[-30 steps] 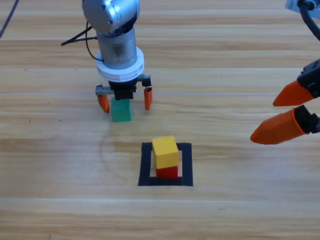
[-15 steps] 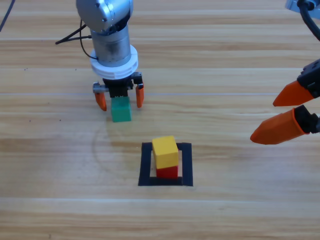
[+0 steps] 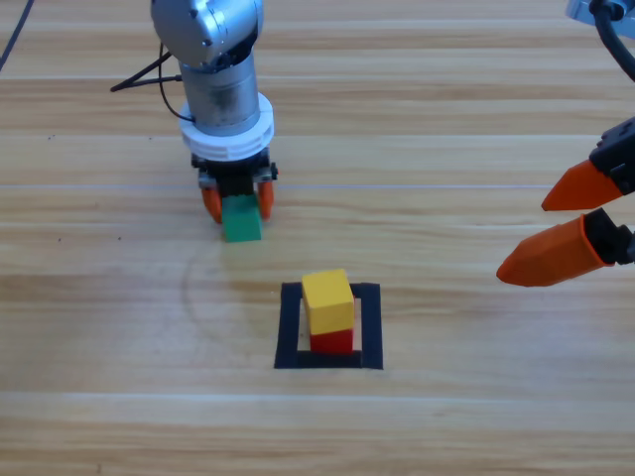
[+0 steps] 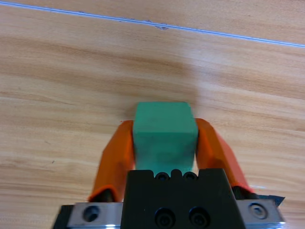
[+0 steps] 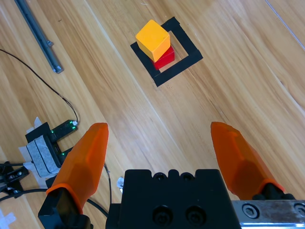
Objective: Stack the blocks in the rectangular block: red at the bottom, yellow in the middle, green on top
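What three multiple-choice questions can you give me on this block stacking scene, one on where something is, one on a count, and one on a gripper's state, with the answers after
1. Where is the green cube?
A. On top of the yellow cube
B. On the wooden table, outside the black tape square
C. Inside the black tape square

2. How many cubes stand inside the black tape square?
A. One
B. Two
C. Three

3. What state is the left gripper in?
A. Shut on the green cube
B. Open and holding nothing
C. Shut on the red cube

Answers:
1. B: the high view shows it on bare wood, up and left of the square.
2. B: the yellow cube sits on the red cube; the green one is elsewhere.
3. A: the left wrist view shows both orange jaws pressed against the cube's sides, while the right gripper waits open at the right edge.
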Action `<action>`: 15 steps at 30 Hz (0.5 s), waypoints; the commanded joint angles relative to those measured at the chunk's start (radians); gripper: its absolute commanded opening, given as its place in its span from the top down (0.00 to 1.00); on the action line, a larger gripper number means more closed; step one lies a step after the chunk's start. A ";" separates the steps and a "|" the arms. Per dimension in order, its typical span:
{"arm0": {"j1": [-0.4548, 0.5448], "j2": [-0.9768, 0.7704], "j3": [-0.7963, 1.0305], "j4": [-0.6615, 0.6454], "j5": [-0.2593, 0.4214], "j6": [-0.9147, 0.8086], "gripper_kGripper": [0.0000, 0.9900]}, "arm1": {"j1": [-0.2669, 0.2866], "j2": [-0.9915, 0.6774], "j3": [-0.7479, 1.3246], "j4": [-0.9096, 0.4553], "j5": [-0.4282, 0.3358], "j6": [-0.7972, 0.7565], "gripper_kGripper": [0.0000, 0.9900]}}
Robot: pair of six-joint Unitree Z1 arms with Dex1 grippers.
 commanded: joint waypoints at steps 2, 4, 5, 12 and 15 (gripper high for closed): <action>-0.005 0.047 0.037 0.005 -0.007 0.038 0.79 | 0.023 0.054 0.017 -0.024 -0.013 -0.007 0.04; -0.005 0.038 0.039 0.011 -0.007 0.058 0.86 | 0.023 0.054 0.017 -0.024 -0.013 -0.007 0.04; -0.005 0.038 0.037 0.014 -0.010 0.071 0.86 | 0.023 0.054 0.017 -0.024 -0.013 -0.007 0.04; -0.054 0.038 -0.098 0.157 -0.013 0.171 0.94 | 0.023 0.054 0.021 -0.024 -0.020 -0.007 0.04; -0.068 0.015 -0.182 0.232 -0.031 0.213 0.96 | 0.023 0.058 0.021 -0.024 -0.023 -0.007 0.04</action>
